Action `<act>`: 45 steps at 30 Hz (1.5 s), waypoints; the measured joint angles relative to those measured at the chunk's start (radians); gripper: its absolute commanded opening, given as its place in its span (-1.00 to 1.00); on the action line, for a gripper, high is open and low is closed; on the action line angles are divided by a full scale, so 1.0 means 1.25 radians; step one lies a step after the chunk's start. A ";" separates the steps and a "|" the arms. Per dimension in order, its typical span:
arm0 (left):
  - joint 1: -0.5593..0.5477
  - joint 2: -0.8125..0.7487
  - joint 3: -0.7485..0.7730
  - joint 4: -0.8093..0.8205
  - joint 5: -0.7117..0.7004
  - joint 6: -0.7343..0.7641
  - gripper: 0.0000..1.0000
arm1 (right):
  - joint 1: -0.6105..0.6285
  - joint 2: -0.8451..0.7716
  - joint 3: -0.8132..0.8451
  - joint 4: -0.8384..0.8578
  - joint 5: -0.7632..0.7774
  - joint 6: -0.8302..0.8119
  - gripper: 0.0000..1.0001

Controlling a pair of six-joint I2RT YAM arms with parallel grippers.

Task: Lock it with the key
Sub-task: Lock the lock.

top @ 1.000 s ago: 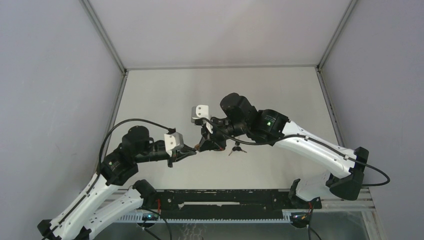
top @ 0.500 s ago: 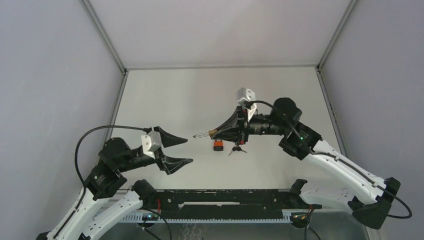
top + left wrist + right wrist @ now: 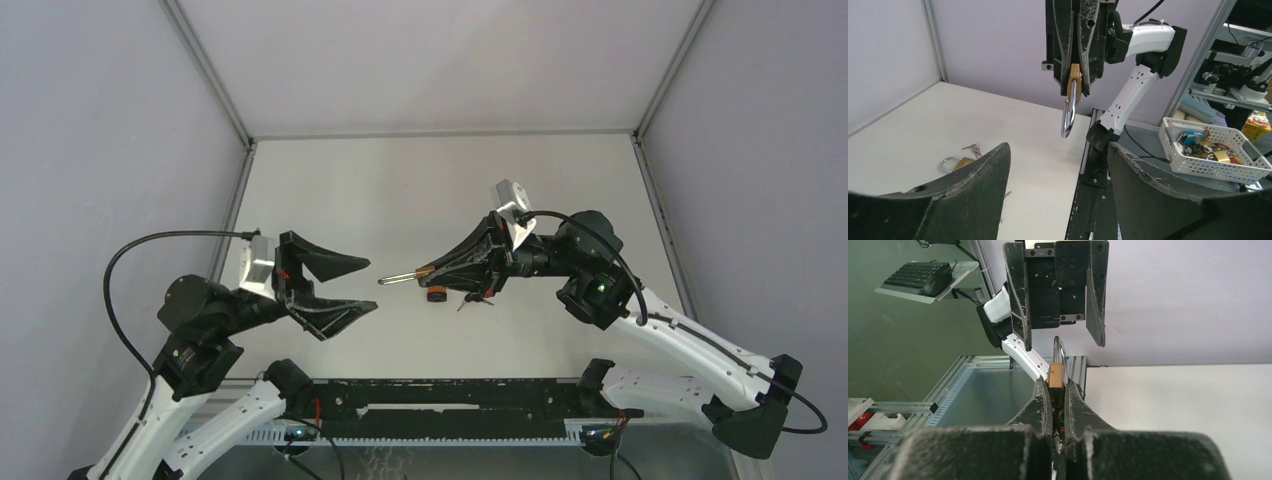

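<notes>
Beneath right fingers (image 3: 462, 260) — loose padlock (image 3: 436, 294), keys (image 3: 476, 298)

Brass and steel
We saw a padlock (image 3: 1074, 85) of dull brass with glossy steel shackle; the right gripper (image 3: 1057, 387) looked matt, scratched.

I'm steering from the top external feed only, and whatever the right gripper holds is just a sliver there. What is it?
Observer: A brass padlock, pinched by its body between the right gripper's fingers; the right wrist view shows it clearly.
Operator: What lies on the table under it?
Observer: The left wrist view shows a second brass padlock lying there, keys just beyond it.
Operator: Any locks outside my frame?
Observer: Possibly: a white basket past the table edge holds brass-coloured items, seen from the left wrist.
</notes>
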 measured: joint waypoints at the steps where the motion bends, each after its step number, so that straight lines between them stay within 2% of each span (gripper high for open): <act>1: 0.000 0.009 0.005 0.005 0.003 -0.004 0.38 | 0.001 0.000 0.000 0.004 0.000 0.000 -1.00; 6: -0.009 0.049 0.006 0.013 0.003 -0.020 0.09 | 0.001 0.000 0.000 0.020 0.001 0.000 -1.00; 14: -0.039 0.074 0.006 0.042 0.007 -0.020 0.11 | 0.001 0.000 0.000 0.023 0.002 0.000 -1.00; 19: -0.043 0.074 0.007 0.052 0.008 -0.019 -0.06 | 0.001 0.005 0.000 0.023 0.002 0.000 -1.00; 32: -0.066 0.090 0.015 0.069 0.010 -0.025 -1.00 | 0.001 0.009 0.000 0.021 0.016 -0.004 -1.00; 45: -0.087 0.092 0.013 0.106 0.002 -0.041 -1.00 | 0.008 0.015 0.000 0.048 0.015 -0.009 -1.00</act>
